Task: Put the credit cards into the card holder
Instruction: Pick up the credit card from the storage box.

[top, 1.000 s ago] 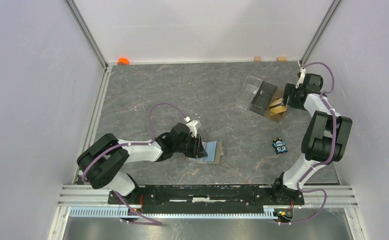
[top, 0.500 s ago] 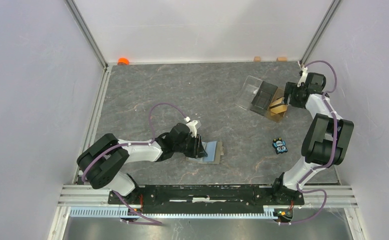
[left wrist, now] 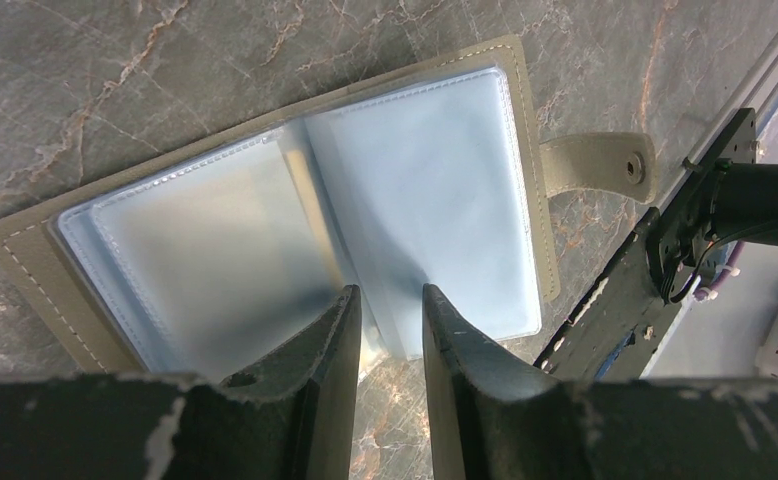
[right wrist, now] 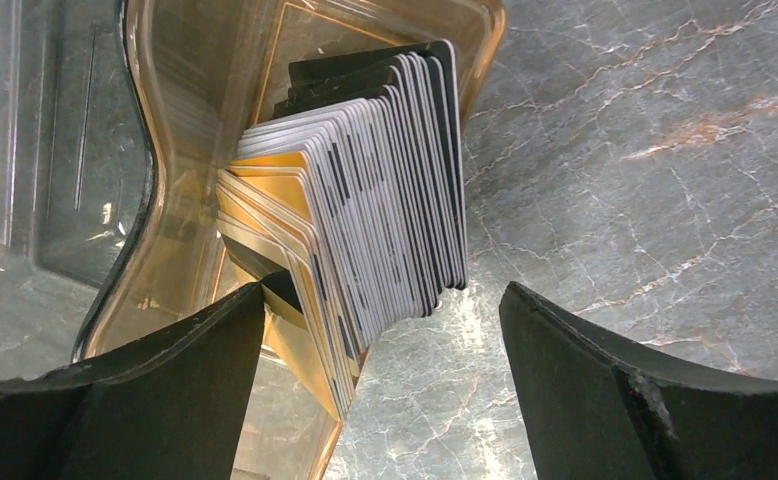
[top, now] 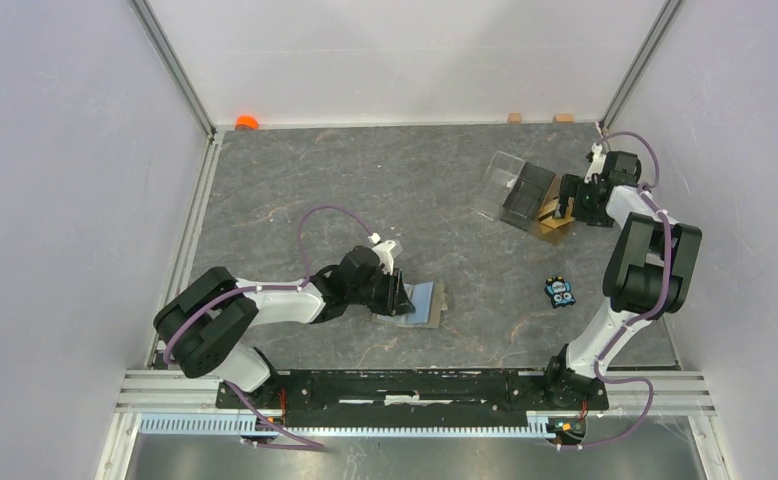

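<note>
The olive-khaki card holder lies open on the table, its pale blue sleeves up, and fills the left wrist view. My left gripper is at its near-left edge. The jaws are partly closed over the holder's fold. The credit cards, several gold and white-edged ones, stand on edge in an amber tray and show tan in the top view. My right gripper is wide open astride the stack's end, its left finger against the outermost gold card.
A clear plastic box with a dark compartment adjoins the amber tray. A small black-and-blue object lies on the table to the near right. An orange piece and two tan blocks sit at the back wall.
My right gripper has turned and shifted a little nearer and left, onto the card stack. My left gripper and the card holder have not moved.
</note>
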`<action>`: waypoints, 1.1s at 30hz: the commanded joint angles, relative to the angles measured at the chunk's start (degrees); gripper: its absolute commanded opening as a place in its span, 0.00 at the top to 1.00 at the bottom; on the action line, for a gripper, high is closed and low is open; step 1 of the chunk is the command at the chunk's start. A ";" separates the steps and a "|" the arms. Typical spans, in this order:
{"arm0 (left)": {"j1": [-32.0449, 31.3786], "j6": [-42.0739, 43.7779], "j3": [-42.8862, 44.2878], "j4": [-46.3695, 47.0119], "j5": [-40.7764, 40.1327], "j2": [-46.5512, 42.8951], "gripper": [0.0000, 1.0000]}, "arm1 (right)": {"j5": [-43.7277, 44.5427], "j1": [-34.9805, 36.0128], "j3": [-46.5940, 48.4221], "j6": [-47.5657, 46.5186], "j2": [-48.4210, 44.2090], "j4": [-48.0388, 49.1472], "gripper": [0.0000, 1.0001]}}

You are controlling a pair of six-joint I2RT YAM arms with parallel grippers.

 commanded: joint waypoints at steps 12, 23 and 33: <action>-0.35 -0.22 -0.29 2.80 -0.32 -1.00 0.65 | 3.96 -2.11 3.30 -1.02 -4.17 -1.09 0.12; -0.34 -0.34 -0.38 2.97 -0.12 -0.87 0.65 | 2.90 -2.25 3.37 -1.20 -5.41 -1.02 0.33; -0.33 -0.47 -0.46 3.10 0.03 -0.83 0.66 | 2.81 -2.24 2.75 -0.95 -7.18 -1.10 0.48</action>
